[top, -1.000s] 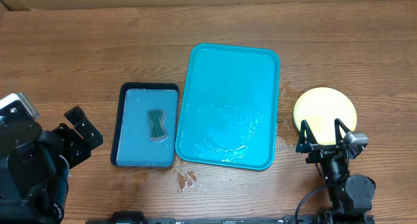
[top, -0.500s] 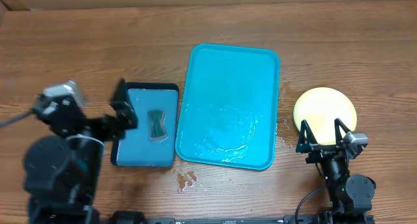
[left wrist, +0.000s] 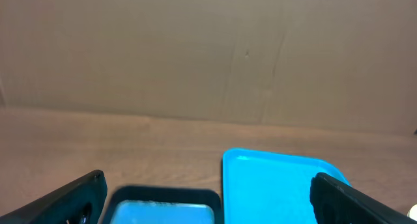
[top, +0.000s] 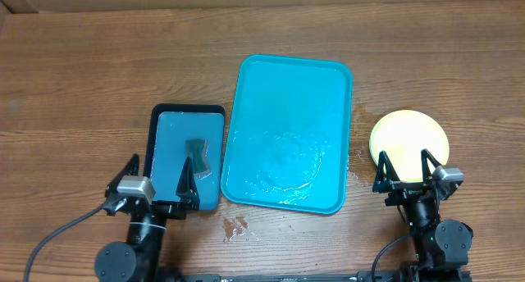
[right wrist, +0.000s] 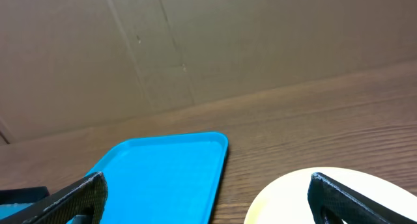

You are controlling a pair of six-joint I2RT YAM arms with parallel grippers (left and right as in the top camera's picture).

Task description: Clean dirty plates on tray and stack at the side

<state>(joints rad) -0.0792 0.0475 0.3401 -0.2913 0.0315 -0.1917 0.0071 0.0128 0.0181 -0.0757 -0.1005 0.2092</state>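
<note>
The turquoise tray (top: pixel 287 85) lies at the table's middle, wet and with no plates on it. It also shows in the left wrist view (left wrist: pixel 280 185) and the right wrist view (right wrist: pixel 163 168). A yellow-green plate (top: pixel 408 134) lies on the table to the tray's right, also in the right wrist view (right wrist: pixel 306 201). Any plates under it are hidden, and no light blue plate shows. My right gripper (top: pixel 408 171) (right wrist: pixel 208 208) is open and empty at the plate's near edge. My left gripper (top: pixel 156 182) (left wrist: pixel 208 208) is open and empty at the near end of a smaller tray.
A small black-rimmed blue tray (top: pixel 164 138) (left wrist: pixel 163 196) lies left of the turquoise tray with a dark sponge (top: pixel 195 155) in it. Water spots (top: pixel 235 226) lie on the wood in front of the trays and by the big tray's right edge (top: pixel 355 159).
My left arm has swung in from the far left edge and is still moving at the near end of the small tray, gripper open. The right arm, plate and trays have not moved.
</note>
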